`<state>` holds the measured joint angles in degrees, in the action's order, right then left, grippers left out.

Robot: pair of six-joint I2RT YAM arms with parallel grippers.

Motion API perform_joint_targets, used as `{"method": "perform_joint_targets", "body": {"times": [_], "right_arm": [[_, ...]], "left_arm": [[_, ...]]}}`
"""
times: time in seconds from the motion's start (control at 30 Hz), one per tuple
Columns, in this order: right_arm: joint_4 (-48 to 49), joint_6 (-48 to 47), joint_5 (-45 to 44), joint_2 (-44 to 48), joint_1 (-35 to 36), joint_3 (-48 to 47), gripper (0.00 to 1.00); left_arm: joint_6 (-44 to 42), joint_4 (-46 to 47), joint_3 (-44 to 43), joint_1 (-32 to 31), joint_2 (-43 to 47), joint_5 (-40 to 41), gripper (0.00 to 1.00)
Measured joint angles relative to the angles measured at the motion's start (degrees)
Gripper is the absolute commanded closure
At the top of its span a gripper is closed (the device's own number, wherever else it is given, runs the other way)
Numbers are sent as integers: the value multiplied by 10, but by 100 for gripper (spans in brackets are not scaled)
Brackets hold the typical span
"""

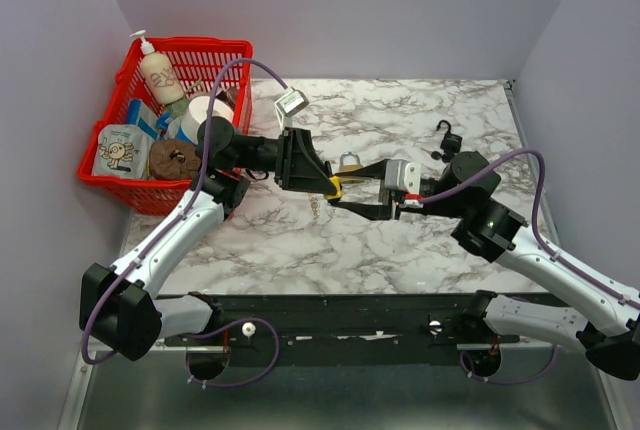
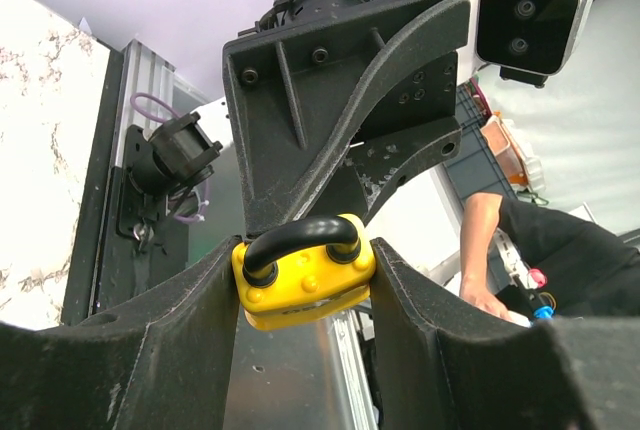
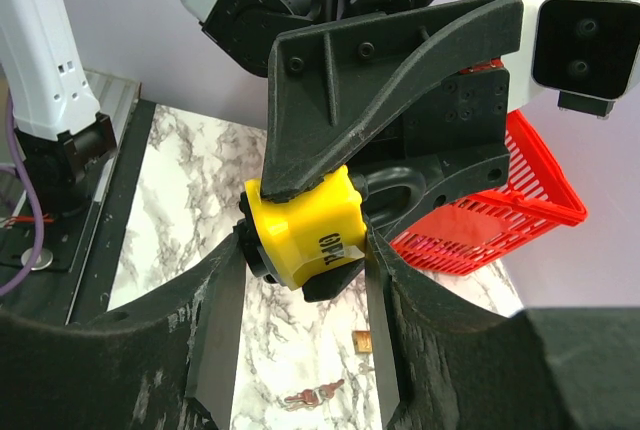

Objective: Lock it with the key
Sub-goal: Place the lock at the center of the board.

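White-shelled arms (image 1: pixel 180 235) — black joints (image 1: pixel 215 136), purple cables (image 1: pixel 232 72)

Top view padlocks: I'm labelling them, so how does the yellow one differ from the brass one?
The yellow padlock has a black shackle; the brass padlock a silvery one. The yellow padlock is held above the marble table between the fingers of the left gripper and right gripper; the brass padlock rests on it, untouched. Both are similar in size.

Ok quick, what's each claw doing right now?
Left gripper: closed on the yellow padlock.
Right gripper: looks closed on the same padlock, fingers against its sides.
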<state>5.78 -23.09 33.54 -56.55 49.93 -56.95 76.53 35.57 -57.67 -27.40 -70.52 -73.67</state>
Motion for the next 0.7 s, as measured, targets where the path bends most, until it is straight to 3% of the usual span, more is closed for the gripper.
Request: {"method": "perform_joint_targets", "body": {"times": [0.03,0.2,0.3,0.43,0.57,0.7], "right_arm": [[0,0,0,0,0,0,87],[-2,10,-5,-3,0,0,91],[-8,25,-16,-6,0,-2,77],[-22,38,-33,-9,0,-2,45],[-38,52,-77,-11,1,3,20],[-38,71,-127,8,-3,16,7]], "left_arm": [[0,0,0,0,0,0,100],[-16,-24,2,0,8,8,100],[-26,-47,11,0,18,21,100],[-56,-97,15,3,24,41,100],[-165,-248,-15,12,28,90,100],[-311,-434,-72,19,24,196,100]]}}
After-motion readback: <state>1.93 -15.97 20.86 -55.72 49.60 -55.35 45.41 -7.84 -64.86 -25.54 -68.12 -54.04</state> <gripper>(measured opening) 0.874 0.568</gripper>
